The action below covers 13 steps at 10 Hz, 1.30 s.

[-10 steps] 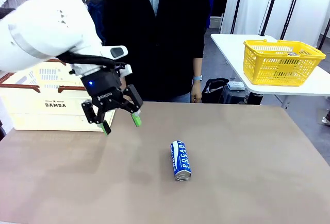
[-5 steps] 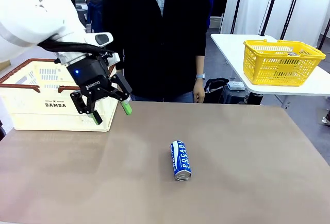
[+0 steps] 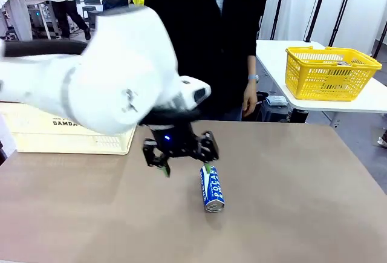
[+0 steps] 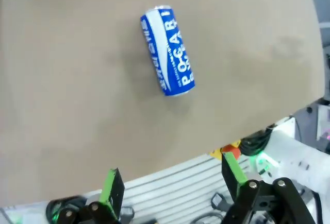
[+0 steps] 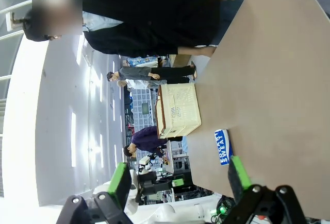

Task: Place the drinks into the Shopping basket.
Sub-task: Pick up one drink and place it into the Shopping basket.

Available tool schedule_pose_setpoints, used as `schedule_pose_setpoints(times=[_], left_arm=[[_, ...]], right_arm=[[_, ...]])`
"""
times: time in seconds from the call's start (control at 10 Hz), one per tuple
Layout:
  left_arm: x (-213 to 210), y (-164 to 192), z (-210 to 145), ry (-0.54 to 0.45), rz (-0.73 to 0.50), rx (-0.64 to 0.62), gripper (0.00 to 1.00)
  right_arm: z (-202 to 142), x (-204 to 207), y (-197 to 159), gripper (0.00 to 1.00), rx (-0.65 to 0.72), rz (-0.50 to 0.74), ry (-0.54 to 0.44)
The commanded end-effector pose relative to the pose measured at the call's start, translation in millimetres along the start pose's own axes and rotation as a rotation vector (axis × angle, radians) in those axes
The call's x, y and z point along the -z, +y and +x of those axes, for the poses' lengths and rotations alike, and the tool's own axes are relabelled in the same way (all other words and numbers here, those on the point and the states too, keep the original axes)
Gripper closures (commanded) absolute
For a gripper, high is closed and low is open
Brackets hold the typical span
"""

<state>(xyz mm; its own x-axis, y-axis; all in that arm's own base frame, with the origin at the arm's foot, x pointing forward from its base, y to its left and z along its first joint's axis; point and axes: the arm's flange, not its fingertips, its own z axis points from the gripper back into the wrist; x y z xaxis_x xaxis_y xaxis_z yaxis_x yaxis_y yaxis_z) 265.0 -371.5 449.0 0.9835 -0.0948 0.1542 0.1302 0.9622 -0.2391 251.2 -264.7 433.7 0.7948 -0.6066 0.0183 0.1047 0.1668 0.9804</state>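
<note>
- Your left gripper (image 3: 186,167) was up by the Shopping basket (image 3: 36,137), that large cream-white plastic crate with the brown rim, a second ago. Now the arm has swung across and come down a little, still well above the table, so the basket sits well behind its fingers (image 3: 208,168) and off to one side.
- Those green-padded fingers are spread wide with nothing between them. The left wrist view backs that up: open gap, bare pads.
- The small slim blue drink can (image 3: 211,188) with white lettering hasn't budged. It lies on its side on the brown tabletop (image 3: 302,202), still well below the tip of the nearer finger. It's not touching, and not between the two yet. In the left wrist view it's out ahead of the fingers.
- To me this reads as the reach for that drink: approach still under way, grasp not started. You'll probably want to shift over so the fingers straddle the can across its width.
- Your right gripper (image 5: 179,176) hangs back, fingers spread and empty, with the can and basket both well ahead of it.
</note>
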Motion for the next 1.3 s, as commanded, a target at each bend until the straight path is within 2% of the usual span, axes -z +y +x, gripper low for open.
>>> schedule_pose_setpoints(times=[0.0,0.1,0.3,0.5,0.9,1.2], left_arm=[[27.2,-19.3,39.8,-0.012,0.041,0.022,0.00],[48.3,-34.7,44.6,-0.008,0.019,0.044,0.00],[96.3,-58.5,49.6,-0.018,0.060,-0.008,0.00],[125.3,-66.1,50.1,0.015,0.139,-0.011,0.00],[196.0,-70.4,55.3,-0.051,0.203,0.024,0.00],[198.6,-59.3,56.9,-0.052,0.231,-0.010,0.00]], right_arm=[[0.4,-1.2,2.5,0.00,0.004,0.016,-0.004],[0.4,-1.2,2.5,0.00,0.004,0.016,-0.004],[0.4,-1.2,2.5,0.00,0.004,0.016,-0.004],[0.4,-1.2,2.5,0.00,0.004,0.016,-0.004],[0.4,-1.2,2.5,0.00,0.004,0.016,-0.004],[0.4,-1.2,2.5,0.00,0.004,0.016,-0.004]])
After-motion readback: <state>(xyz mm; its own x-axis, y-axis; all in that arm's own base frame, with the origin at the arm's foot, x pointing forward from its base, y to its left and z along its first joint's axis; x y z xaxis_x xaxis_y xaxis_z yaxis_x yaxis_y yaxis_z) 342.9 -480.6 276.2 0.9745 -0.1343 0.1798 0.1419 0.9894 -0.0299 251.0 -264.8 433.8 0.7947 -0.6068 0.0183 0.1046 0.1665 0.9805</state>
